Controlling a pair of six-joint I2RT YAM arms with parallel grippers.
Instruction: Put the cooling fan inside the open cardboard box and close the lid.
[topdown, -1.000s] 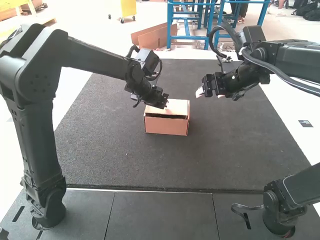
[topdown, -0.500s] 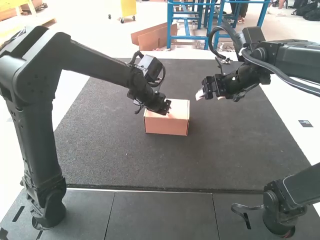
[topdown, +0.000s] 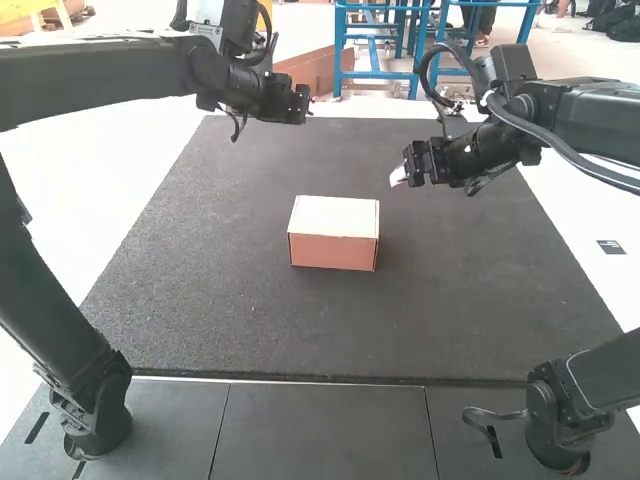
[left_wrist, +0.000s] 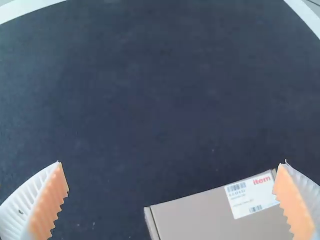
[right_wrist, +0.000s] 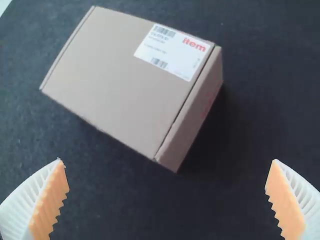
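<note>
Matting of coarse black fabric (topdown: 200, 300) carries the shut brown cardboard box (topdown: 333, 245) at its middle; we judge the cooling fan is inside. Farther off, our right gripper (topdown: 398, 178) and left gripper (topdown: 300, 104) hang above, fingers spread, empty. If the lid (topdown: 335, 210) is untucked, it could spring open

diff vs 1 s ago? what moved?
The left gripper left the cardboard box at its top left edge and drew up and back to the far side of the mat, open and empty. The right gripper edged up slightly, open, beside the box. The box stays put, lid shut.
</note>
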